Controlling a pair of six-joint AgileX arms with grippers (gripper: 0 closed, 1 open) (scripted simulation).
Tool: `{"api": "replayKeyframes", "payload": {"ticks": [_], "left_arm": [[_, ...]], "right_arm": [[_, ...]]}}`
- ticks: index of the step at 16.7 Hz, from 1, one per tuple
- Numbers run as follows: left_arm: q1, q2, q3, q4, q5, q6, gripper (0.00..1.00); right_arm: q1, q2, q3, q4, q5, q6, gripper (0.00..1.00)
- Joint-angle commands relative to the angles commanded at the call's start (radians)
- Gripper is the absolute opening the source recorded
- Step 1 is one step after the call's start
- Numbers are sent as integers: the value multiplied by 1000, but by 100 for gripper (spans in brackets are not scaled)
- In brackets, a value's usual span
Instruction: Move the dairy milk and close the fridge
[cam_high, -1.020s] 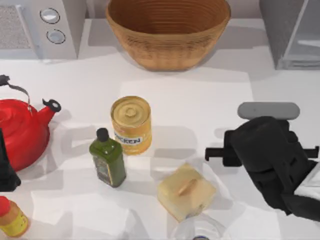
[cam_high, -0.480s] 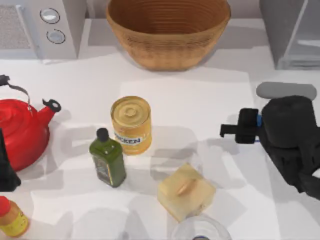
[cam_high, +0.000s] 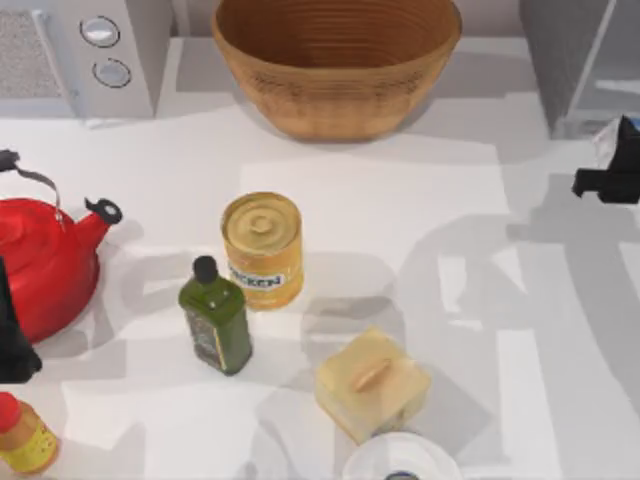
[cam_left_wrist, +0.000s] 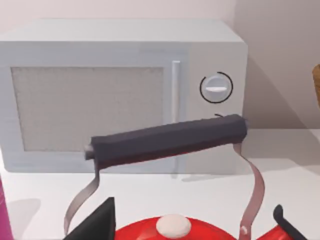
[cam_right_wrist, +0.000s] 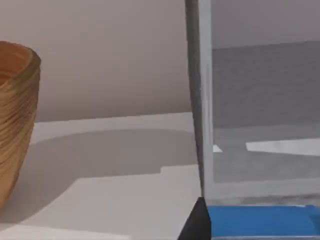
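where it sat mid-right before, right gripper (cam_high: 612, 170) now far right by fridge (cam_high: 585, 60), pinching milk (cam_right_wrist: 260, 221).

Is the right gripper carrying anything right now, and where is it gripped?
The right gripper, near the fridge at the table's right edge, appears to carry the milk carton. Which part of the carton it grips cannot be told.

Microwave (cam_high: 80, 55) at table's (cam_high: 400, 200) back left, two knobs. Wicker basket (cam_high: 335, 65) at back centre. Red kettle (cam_high: 40, 260) at left edge, dark handle. Yellow can (cam_high: 262, 248) upright mid-table; green bottle (cam_high: 215, 318) just beside it. Pale yellow block (cam_high: 372, 382) near front. Small red-capped bottle (cam_high: 22, 432) front left corner.
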Motion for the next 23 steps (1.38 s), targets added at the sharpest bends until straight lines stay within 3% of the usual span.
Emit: {"api": "replayKeyframes", "payload": {"ticks": [5,12,16,23], "left_arm": [[0,0,0,0,0,0,100],[0,0,0,0,0,0,100],[0,0,0,0,0,0,100],[0,0,0,0,0,0,100]], "right_arm": [[-164,-34,-47,175,-130,-114,0],[-172,1,-9,143,-136,-117,0],[-209,145,188,-29,-166,-132,0],[-302,455,788,-552,-249,-177,0]]}}
